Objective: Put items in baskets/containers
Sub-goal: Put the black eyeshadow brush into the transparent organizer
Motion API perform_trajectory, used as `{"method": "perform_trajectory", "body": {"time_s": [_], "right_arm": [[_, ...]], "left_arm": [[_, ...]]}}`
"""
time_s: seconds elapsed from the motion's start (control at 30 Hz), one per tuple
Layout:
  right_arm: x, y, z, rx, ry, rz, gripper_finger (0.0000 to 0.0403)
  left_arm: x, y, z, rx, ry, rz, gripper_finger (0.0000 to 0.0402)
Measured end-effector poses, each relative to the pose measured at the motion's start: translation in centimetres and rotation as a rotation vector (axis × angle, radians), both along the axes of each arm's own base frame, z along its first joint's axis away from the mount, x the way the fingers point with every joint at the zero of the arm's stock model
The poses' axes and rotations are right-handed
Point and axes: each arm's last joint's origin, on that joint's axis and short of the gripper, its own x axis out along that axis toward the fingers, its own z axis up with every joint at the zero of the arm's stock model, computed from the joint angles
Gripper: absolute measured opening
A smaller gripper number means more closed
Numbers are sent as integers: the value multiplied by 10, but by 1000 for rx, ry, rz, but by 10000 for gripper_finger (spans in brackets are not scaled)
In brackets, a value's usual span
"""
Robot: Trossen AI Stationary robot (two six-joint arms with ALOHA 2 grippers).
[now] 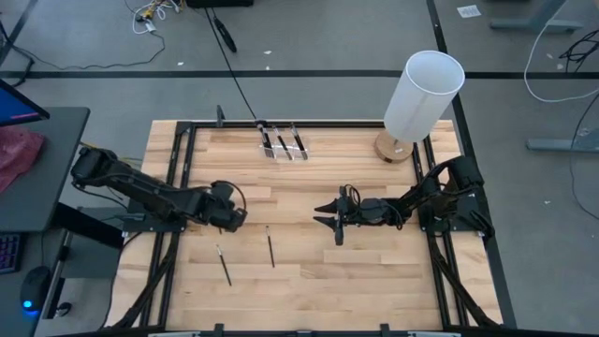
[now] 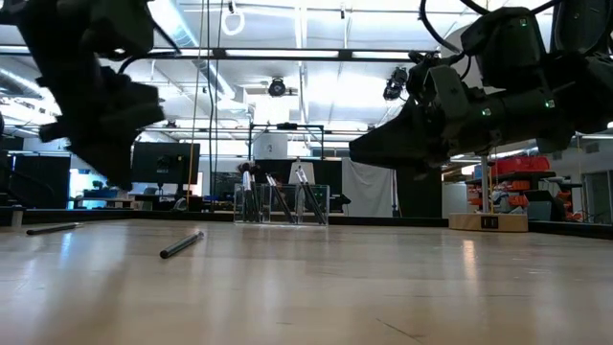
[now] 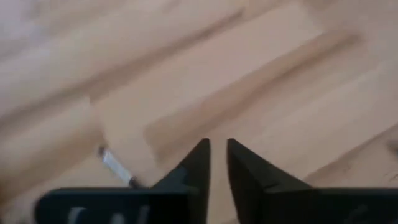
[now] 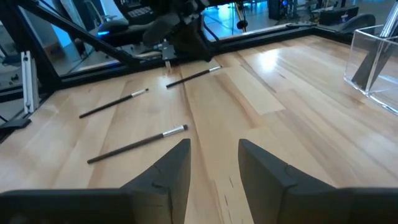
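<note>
Three slim dark makeup brushes lie flat on the wooden table: one (image 4: 193, 76) just under my left gripper, two nearer the front (image 1: 224, 265) (image 1: 270, 249). The clear organiser box (image 1: 283, 145) stands at the far middle with several brushes upright in it. My left gripper (image 1: 231, 210) hovers over the left half of the table, slanting down. Its fingers (image 3: 198, 163) stand a narrow gap apart with bare wood between them and a brush's silver ferrule (image 3: 115, 167) beside them. My right gripper (image 1: 328, 217) hangs open and level at the table's middle, holding nothing (image 4: 214, 152).
A tall white cylinder on a round wooden base (image 1: 423, 92) stands at the far right corner. A black metal frame (image 1: 178, 168) runs along the table's edges. Bare wood lies between the two grippers and along the near edge.
</note>
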Motion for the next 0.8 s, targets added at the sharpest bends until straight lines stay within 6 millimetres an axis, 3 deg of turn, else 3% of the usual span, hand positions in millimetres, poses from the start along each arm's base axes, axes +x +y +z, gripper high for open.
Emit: {"method": "perform_trajectory", "body": {"time_s": [0.27,0.37,0.5,0.8], "right_arm": [[0,0,0,-33,3,6,134],[0,0,0,-37,3,7,134],[0,0,-1,-52,12,10,134],[0,0,-1,-61,20,10,134]], "left_arm": [[-16,-4,-2,-77,71,172,202],[-22,-9,-4,-44,66,246,232],[-25,-16,-12,-6,66,314,236],[-27,-21,-58,34,35,379,185]]}}
